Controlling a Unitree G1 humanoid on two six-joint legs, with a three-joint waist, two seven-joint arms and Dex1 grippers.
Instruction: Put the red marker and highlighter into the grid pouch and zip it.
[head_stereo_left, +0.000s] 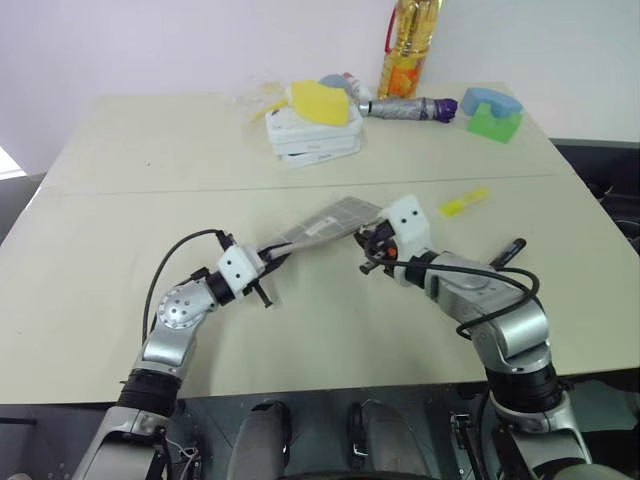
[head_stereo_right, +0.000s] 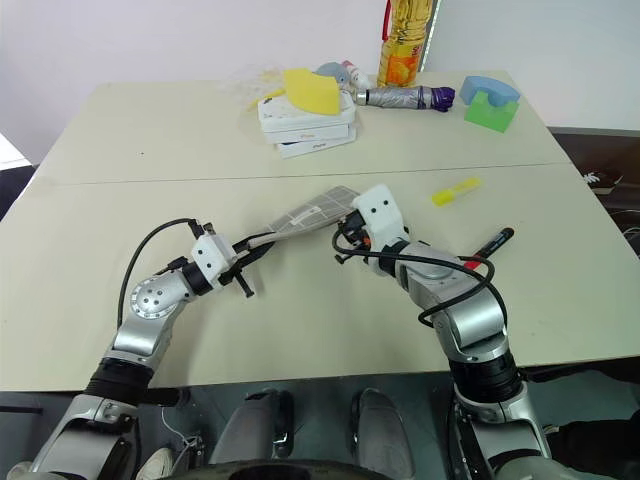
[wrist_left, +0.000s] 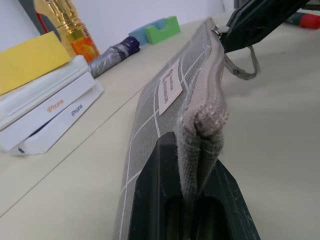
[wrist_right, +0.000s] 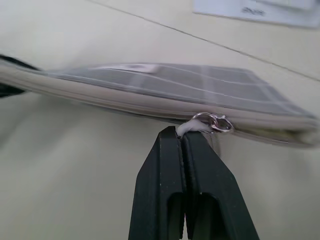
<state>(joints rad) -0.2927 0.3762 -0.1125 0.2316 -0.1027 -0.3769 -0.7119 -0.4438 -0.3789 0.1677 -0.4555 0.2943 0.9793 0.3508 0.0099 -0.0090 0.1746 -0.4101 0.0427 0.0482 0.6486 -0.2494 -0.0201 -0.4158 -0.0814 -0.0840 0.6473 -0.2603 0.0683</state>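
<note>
Unzipping the grid pouch before loading pens

Left gripper (wrist_left: 192, 200) is clamped on the grid pouch's (head_stereo_left: 325, 225) end, holding it off the table. Right gripper (wrist_right: 186, 137) is pinched on the zip pull (wrist_right: 212, 122). Pull along the zipper line, left grip firm. Highlighter (head_stereo_left: 464, 202) and red marker (head_stereo_left: 507, 251) lie beyond the right gripper, untouched.

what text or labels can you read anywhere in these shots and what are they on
"iPhone", orange print, on the side of the upper white box in the stack.
"iPhone", grey print, on the side of the lower white box.
Small white label on the grid pouch: printed, too blurred to read.
Oil bottle label: too small to read.
</note>
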